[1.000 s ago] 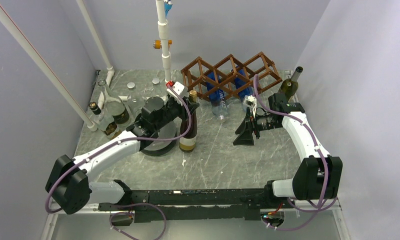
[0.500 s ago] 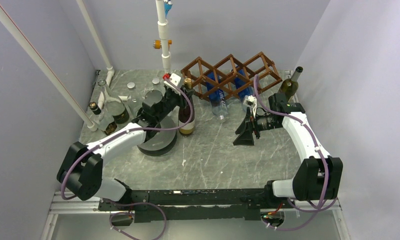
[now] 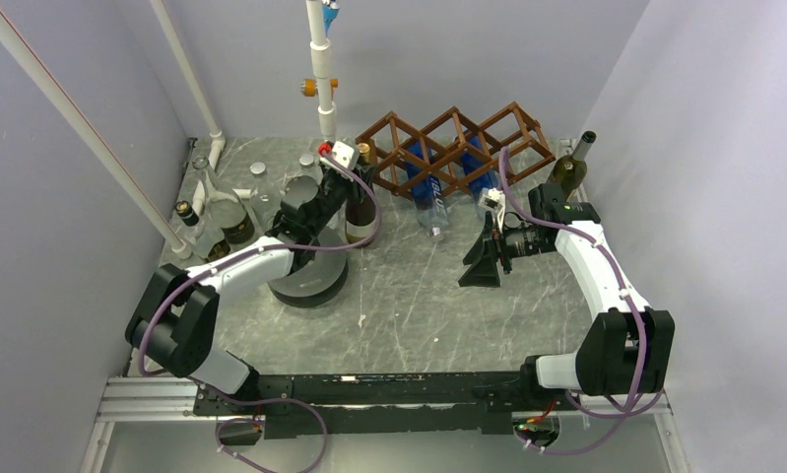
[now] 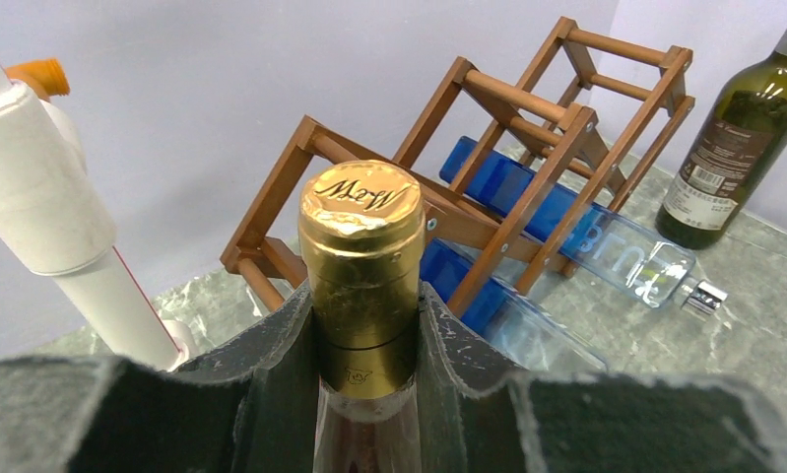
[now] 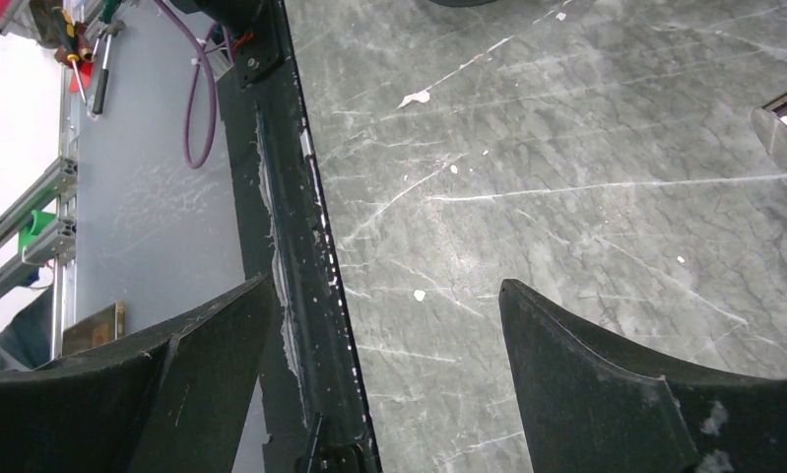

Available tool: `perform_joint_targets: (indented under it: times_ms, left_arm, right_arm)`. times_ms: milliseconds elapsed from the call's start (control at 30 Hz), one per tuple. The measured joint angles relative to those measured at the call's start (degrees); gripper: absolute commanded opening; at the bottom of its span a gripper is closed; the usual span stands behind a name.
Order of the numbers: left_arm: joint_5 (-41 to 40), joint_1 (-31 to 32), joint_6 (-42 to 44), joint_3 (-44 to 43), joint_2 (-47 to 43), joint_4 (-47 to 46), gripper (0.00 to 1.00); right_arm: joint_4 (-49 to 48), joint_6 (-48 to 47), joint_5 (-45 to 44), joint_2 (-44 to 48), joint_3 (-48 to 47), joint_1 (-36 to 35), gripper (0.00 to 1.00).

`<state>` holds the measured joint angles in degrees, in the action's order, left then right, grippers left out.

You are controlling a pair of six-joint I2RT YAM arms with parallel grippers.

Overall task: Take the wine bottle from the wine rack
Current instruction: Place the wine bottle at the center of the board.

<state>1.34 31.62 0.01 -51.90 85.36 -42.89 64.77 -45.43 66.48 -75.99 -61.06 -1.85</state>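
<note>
Your left gripper is clamped on the neck of the wine bottle, which is upright, out of the wine rack, just beside its left end. Your right gripper hangs open, empty. Likely left to do: set down, release.

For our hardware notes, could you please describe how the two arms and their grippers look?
Both arms have white links with black joint housings: left arm, right arm. A purple cable loops along each. The left gripper and right gripper have dark, wedge-shaped fingers with scuffed surfaces.
</note>
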Motion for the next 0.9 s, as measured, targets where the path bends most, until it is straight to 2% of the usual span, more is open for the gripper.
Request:
perform_joint_targets:
  times_ms: [333, 600, 900]
  left_arm:
    - [-1.0, -0.9, 2.4, 0.0, 1.4, -2.6, 0.01]
    - [-3.3, -1.1, 2.3, 0.3, 1.5, -3.3, 0.4]
    - [-5.7, -1.6, 2.1, 1.5, -0.5, -12.8, 0.67]
  right_arm:
    - [0.0, 0.0, 0.0, 0.0, 0.0, 0.0, 0.87]
    - [0.0, 0.0, 0.0, 0.0, 0.0, 0.0, 0.87]
    - [0.0, 0.0, -0.2, 0.0, 0.0, 0.0, 0.87]
